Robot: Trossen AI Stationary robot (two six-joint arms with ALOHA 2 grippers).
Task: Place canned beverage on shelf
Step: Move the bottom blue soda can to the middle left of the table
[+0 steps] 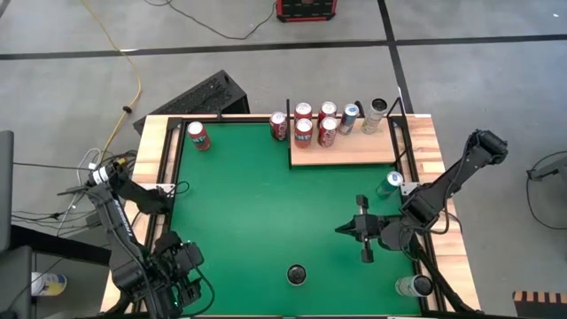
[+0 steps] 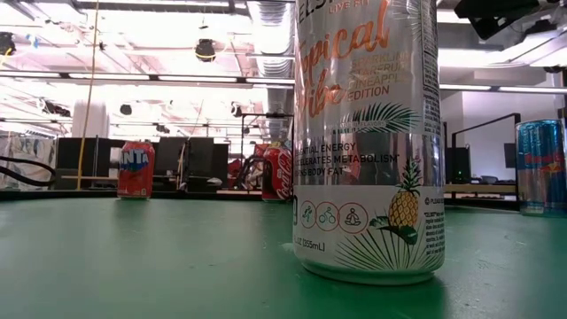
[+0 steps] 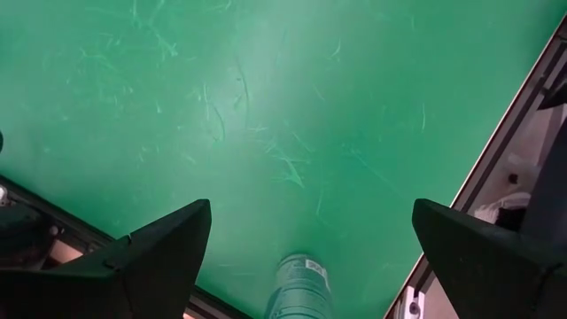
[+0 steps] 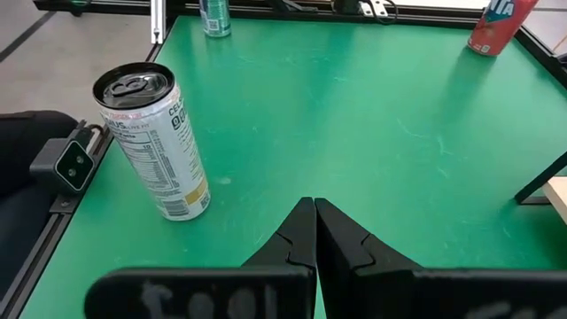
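Black right hand [image 1: 344, 229]: fingers pressed together, nothing held, hung high over the green bench [image 1: 248, 204] toward its right side and pointed leftward; arm folded in from the right edge, elbow raised beyond the rail.

Risk noted: with the fingers together no can is able to be taken; if the hand is advanced as it stands, a can is likely to be pushed over and rolled instead of gripped.

Silver can [image 4: 152, 142]: upright near the bench's front edge, well ahead of the right hand, untouched; judged tall and easily toppled by an off-centre approach.

Blue can [image 1: 393, 181]: just beside the right forearm; a brush from the arm is to be feared on any swing.

Shelf [image 1: 345, 151]: pale wood at the back right, cans already crowded along its rear edge; a newcomer set carelessly may knock them.

Left hand [image 3: 306, 257]: fingers wide apart, empty, parked at the front-left corner.
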